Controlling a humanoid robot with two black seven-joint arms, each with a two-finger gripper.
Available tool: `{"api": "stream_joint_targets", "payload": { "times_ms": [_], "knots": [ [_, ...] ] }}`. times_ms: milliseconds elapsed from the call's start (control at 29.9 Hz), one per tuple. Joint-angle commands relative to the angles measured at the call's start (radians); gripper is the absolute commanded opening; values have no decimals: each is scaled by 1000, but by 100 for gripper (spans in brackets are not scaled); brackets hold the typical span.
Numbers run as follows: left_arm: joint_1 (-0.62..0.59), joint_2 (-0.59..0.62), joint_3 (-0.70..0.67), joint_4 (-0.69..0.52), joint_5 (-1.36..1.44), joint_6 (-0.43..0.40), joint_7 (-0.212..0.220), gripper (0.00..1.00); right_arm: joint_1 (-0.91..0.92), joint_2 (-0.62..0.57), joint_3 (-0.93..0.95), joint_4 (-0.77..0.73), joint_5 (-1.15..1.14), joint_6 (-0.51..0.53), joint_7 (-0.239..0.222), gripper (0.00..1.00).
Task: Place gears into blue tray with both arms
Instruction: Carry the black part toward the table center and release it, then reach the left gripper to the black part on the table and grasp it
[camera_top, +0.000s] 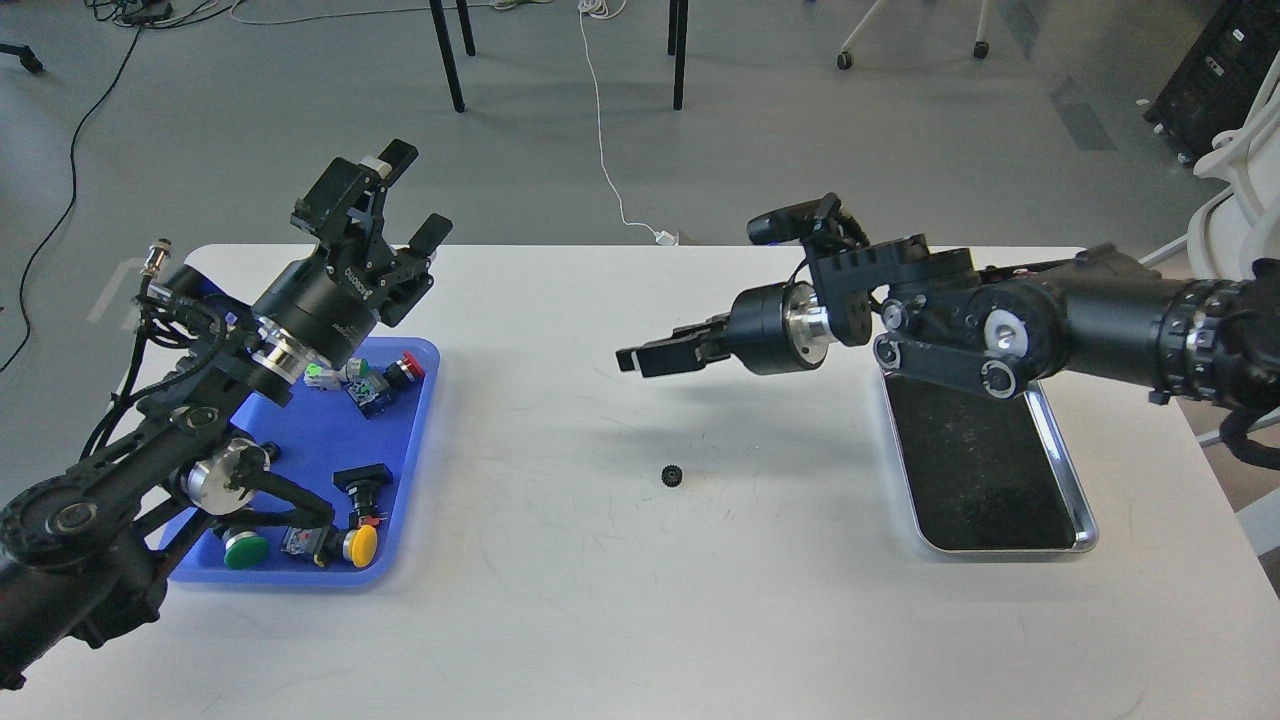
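Observation:
One small black gear (671, 474) lies alone on the white table, between the two trays. My right gripper (640, 360) hovers above and slightly left of the gear, pointing left. Nothing shows in it, and its fingers overlap side-on, so their spacing cannot be made out. The blue tray (300, 440) sits at the table's left and holds several coloured push-buttons. My left gripper (415, 195) is raised over the tray's far end, tilted up and away, with its fingers spread wide and nothing between them. The left arm covers part of the tray.
A shiny silver tray (1085, 520) with a dark bottom lies at the right, partly under my right arm. A green button (245, 550) and a yellow button (361, 545) sit near the blue tray's front edge. Chair legs and cables are on the floor beyond the table.

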Motion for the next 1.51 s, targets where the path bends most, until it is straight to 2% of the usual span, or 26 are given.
{"api": "stream_joint_targets", "payload": {
  "times_ms": [0, 167, 268, 368, 502, 602, 903, 1070, 1171, 1271, 1472],
  "knots": [
    [1, 11, 14, -1, 37, -4, 0, 98, -150, -131, 199, 48, 224, 1, 0, 96],
    [-16, 14, 54, -24, 320, -39, 0, 98, -418, -224, 492, 56, 413, 13, 0, 96],
    [-26, 27, 79, -62, 590, -85, 0, 98, -572, -257, 647, 62, 507, 102, 0, 96],
    [-66, 28, 128, -89, 903, -95, 0, 98, -696, -287, 756, 59, 561, 182, 0, 96],
    [-240, 18, 342, -70, 1288, -98, 0, 98, -800, -296, 833, 57, 605, 218, 0, 96],
    [-366, -34, 497, -27, 1443, -95, 0, 97, -844, -294, 864, 57, 614, 232, 0, 96],
    [-566, -229, 751, 179, 1468, -95, 0, 94, -893, -288, 881, 56, 614, 231, 0, 97],
    [-569, -292, 784, 243, 1468, -95, 0, 84, -893, -288, 879, 54, 611, 229, 0, 97],
    [-566, -314, 820, 256, 1468, -95, 0, 82, -893, -287, 879, 54, 611, 229, 0, 97],
    [-560, -328, 831, 276, 1468, -95, 0, 71, -893, -288, 879, 54, 611, 229, 0, 97],
    [-563, -363, 831, 324, 1468, -92, 0, 69, -902, -290, 879, 56, 611, 229, 0, 97]
  ]
}}
